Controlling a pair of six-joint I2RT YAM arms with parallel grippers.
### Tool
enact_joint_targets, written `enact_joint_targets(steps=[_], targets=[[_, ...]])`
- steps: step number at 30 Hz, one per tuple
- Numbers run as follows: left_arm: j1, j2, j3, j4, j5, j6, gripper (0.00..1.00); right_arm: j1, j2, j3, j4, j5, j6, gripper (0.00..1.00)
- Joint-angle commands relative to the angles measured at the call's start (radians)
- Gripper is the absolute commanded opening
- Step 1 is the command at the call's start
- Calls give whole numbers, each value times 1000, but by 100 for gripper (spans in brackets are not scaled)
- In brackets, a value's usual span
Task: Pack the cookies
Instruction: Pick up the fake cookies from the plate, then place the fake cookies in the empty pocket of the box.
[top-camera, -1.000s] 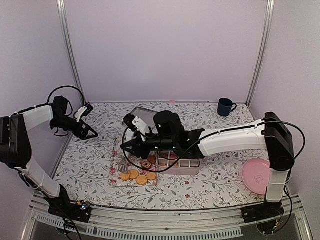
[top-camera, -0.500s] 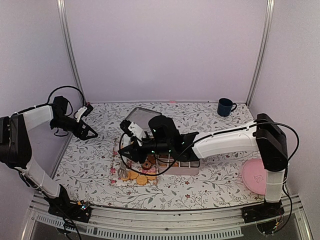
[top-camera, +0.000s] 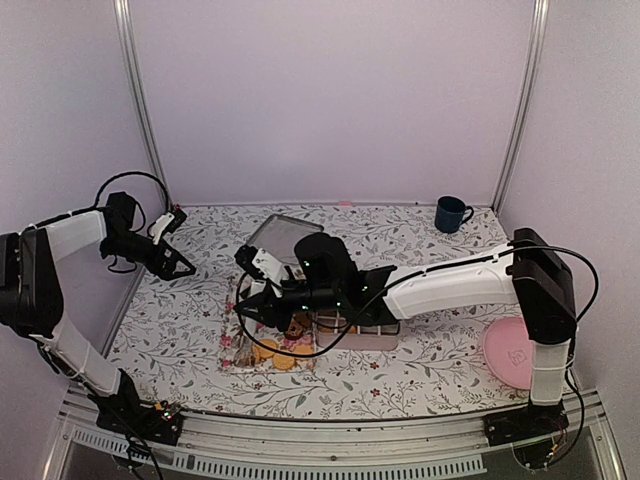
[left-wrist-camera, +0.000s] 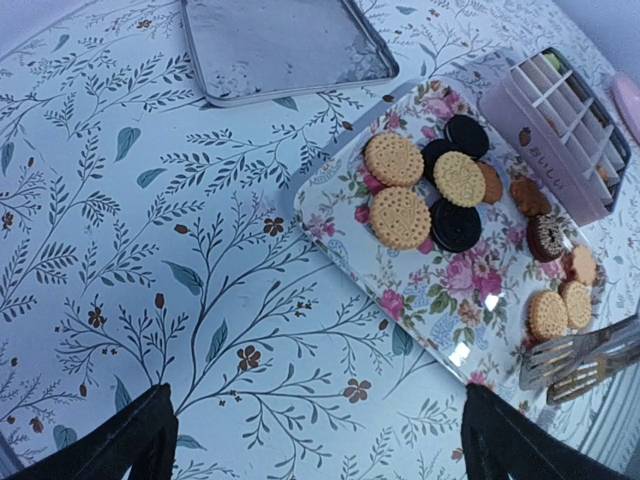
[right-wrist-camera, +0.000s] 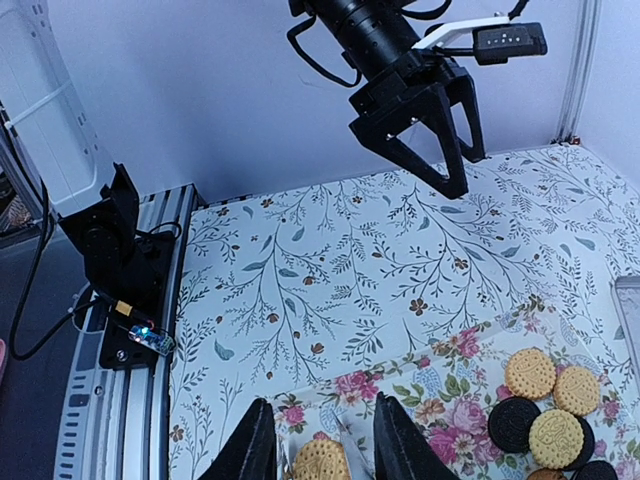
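The left arm is folded at the 9 o'clock edge. Its tool (top-camera: 172, 262) hangs above the surface (top-camera: 180, 330) with jaws spread wide and empty. The cookies (left-wrist-camera: 400, 215) lie on the floral tray (left-wrist-camera: 440, 300) at centre. The right arm reaches across from 3 o'clock. Its tool (right-wrist-camera: 322, 440) is well above the tray, holding metal tongs with their ends at one golden cookie (right-wrist-camera: 320, 462). The pink divided box (left-wrist-camera: 545, 140) stands just beside the tray at 3 o'clock; its contents are unclear.
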Motion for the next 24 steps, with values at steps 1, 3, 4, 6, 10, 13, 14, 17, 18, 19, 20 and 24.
enact_joint_targets(steps=[1,3,4,6,10,13,14,17,18,19,20,24], targets=[[10,-14,4,0,6,7,99,7,-5,26,-15,6,-15,27],[10,-17,4,0,6,6,99,7,-17,30,-20,30,-26,20],[10,-17,2,0,6,6,99,6,-23,30,-20,40,-30,15],[10,-16,1,0,6,7,99,6,-32,30,-22,57,-41,13],[10,-14,2,0,9,6,99,5,-54,35,-22,78,-58,7],[10,-14,5,-1,11,6,99,2,-73,47,-21,92,-59,3],[10,-14,6,-1,11,5,99,1,-81,48,-21,96,-58,2],[10,-13,8,-4,14,6,99,-8,-115,47,-21,115,-57,0],[10,-13,10,-5,14,6,99,-10,-127,43,-21,120,-57,0],[10,-11,10,-5,13,6,99,-14,-139,39,-21,122,-56,0],[10,-11,10,-6,13,7,99,-18,-150,36,-22,123,-52,0],[10,-7,16,-10,19,8,99,-37,-200,12,-23,140,-34,0]])
